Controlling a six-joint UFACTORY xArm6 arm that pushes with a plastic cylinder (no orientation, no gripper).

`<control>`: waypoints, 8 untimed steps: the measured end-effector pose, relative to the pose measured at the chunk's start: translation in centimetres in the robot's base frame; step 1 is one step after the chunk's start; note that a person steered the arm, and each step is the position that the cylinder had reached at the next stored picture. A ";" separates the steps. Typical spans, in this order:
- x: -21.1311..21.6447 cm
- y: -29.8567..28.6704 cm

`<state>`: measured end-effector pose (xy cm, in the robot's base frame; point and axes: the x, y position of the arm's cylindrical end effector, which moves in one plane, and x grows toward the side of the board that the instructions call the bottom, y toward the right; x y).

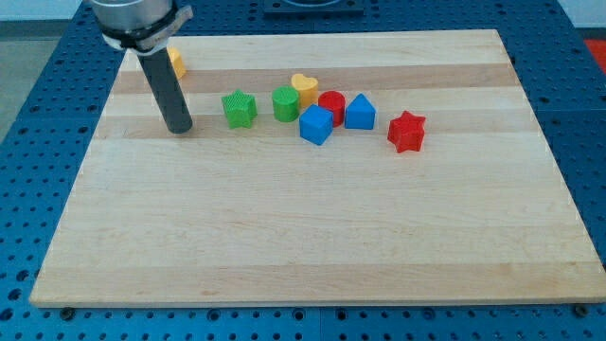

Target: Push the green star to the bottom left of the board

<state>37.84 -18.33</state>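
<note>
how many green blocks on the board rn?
2. The green star sits right of my tip, apart from it. The green cylinder is further right, touching the yellow heart. None seem hidden.

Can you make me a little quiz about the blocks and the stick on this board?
1. True or false: my tip touches the green star.
2. Which block lies farthest toward the view's right? A) blue cube B) red star C) yellow heart
3. Fill in: the block partly hidden behind the rod is coloured ____.

Key: 1 false, the tip stands apart from the star, on the view's left of it. 2 B. 3 yellow; its shape cannot be made out.
</note>
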 end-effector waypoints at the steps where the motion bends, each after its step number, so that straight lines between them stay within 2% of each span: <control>1: -4.8 2.5; 2: -7.9 3.3; 3: -13.0 7.1; 4: -14.6 9.2; 5: -14.9 14.2; 6: -13.3 16.5; 7: -13.2 17.7; 8: -10.6 18.1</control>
<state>27.26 -0.21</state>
